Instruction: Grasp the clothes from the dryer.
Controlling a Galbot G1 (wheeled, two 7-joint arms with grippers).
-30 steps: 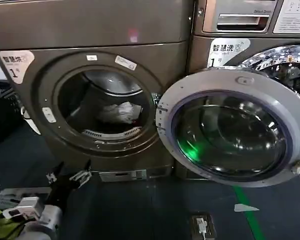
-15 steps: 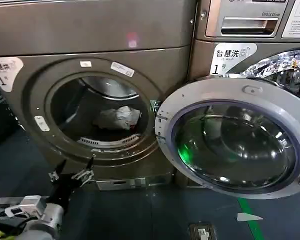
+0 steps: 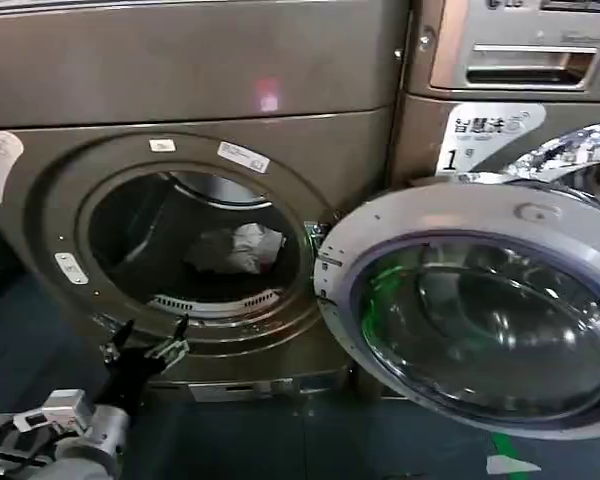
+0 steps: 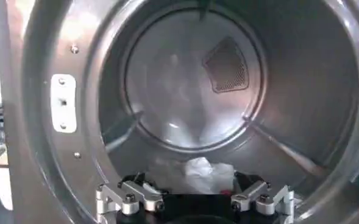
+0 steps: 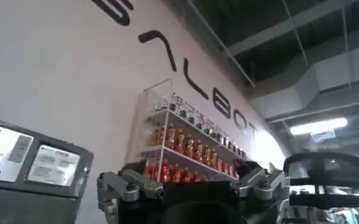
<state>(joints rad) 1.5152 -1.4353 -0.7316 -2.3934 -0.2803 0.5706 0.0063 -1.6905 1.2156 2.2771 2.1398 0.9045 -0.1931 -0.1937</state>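
Dryer (image 3: 195,90) w/ round porthole open; door (image 3: 480,310) swung out just right of the opening. Clothes (image 3: 238,248) lie inside drum, low, toward the opening's right. Left gripper (image 3: 146,340) spread apart, empty, just below the porthole ring's lower-left edge.

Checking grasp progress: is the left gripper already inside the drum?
No, the left gripper hovers open outside the dryer, below the clothes.

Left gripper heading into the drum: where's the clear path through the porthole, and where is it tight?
Open left gripper sits under the dryer ring. Drum is bare left of and above the clothes. Tight on the right, by the hinge and open door.
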